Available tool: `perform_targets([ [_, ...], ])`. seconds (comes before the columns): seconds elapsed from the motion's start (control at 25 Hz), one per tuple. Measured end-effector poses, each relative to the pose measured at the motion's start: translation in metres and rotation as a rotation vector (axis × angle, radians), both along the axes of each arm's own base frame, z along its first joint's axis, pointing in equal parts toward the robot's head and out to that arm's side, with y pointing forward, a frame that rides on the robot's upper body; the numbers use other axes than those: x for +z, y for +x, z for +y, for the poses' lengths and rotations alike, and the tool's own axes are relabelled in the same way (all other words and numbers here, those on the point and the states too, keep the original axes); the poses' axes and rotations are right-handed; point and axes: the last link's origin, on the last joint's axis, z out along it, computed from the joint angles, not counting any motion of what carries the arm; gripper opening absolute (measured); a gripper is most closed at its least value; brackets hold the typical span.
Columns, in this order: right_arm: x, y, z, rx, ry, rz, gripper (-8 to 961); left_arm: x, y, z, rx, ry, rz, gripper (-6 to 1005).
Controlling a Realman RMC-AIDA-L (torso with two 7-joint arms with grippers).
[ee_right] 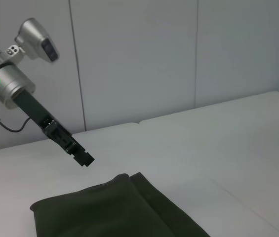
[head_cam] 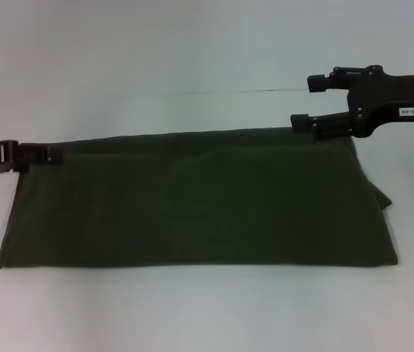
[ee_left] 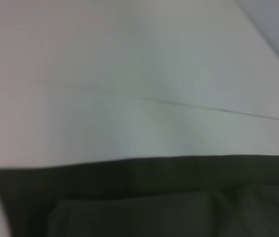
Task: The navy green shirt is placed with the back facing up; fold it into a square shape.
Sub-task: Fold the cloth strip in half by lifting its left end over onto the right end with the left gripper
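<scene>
A pale white table [head_cam: 192, 66] stretches out before me, a thin seam running across it, with grey wall panels [ee_right: 139, 59] behind it in my right wrist view. The navy green shirt [head_cam: 199, 205] lies flat on the table in front of me, folded into a long wide band, its far edge doubled over into a narrow strip. My left gripper [head_cam: 42, 155] sits low at the shirt's far left corner, just above the cloth there; I cannot tell how far apart its fingers are, but they do not pinch the fabric. My right gripper [head_cam: 305, 101] hangs above the shirt's far right corner with its fingers spread wide and nothing between them, the lower finger just over the fabric edge. A small fold of cloth pokes out at the right side.
</scene>
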Motion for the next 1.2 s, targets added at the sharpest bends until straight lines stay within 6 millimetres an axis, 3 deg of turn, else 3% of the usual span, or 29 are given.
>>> perform_targets([
  [0.4, -0.005, -0.006, 0.005, 0.026, -0.019, -0.062, 915, -0.016, -0.021, 0.001, 0.204, 0.009, -0.052, 875],
  [0.64, -0.016, -0.009, -0.003, 0.072, -0.111, -0.128, 915, -0.019, -0.025, 0.003, 0.215, 0.014, -0.035, 874],
  [0.96, -0.016, -0.013, -0.009, 0.121, -0.155, -0.141, 915, -0.016, -0.034, 0.006, 0.242, 0.035, 0.043, 875],
  [1.2, -0.015, -0.013, -0.008, 0.130, -0.147, -0.149, 915, -0.026, -0.036, 0.010, 0.252, 0.039, 0.054, 876],
])
